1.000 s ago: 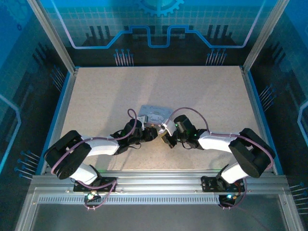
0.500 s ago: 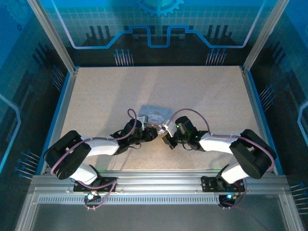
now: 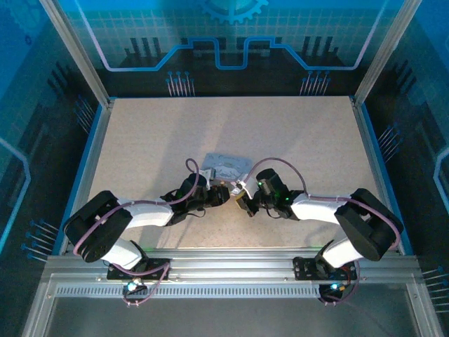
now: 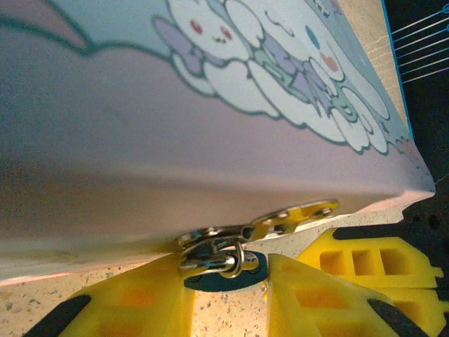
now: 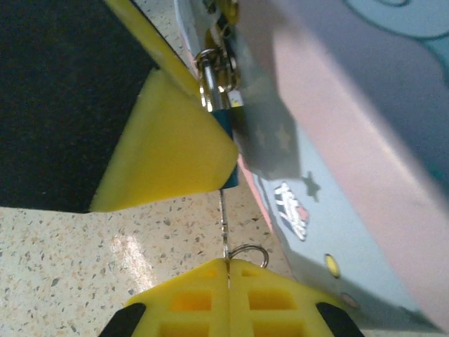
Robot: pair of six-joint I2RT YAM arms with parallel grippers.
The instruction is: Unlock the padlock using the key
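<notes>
Speckled beige table [image 3: 280,126]; blue-lit patterned walls [image 3: 231,42]; aluminium frame posts [image 3: 76,53].

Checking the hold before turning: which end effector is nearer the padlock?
Left. The left end effector flanks the padlock with both fingers; the right end effector is apart from it, pinching the key.

Shiny metal padlock [image 5: 223,123], thin bright metal key [image 5: 224,217], smooth printed tin [image 4: 175,126], speckled matt tabletop [image 5: 70,239]
</notes>
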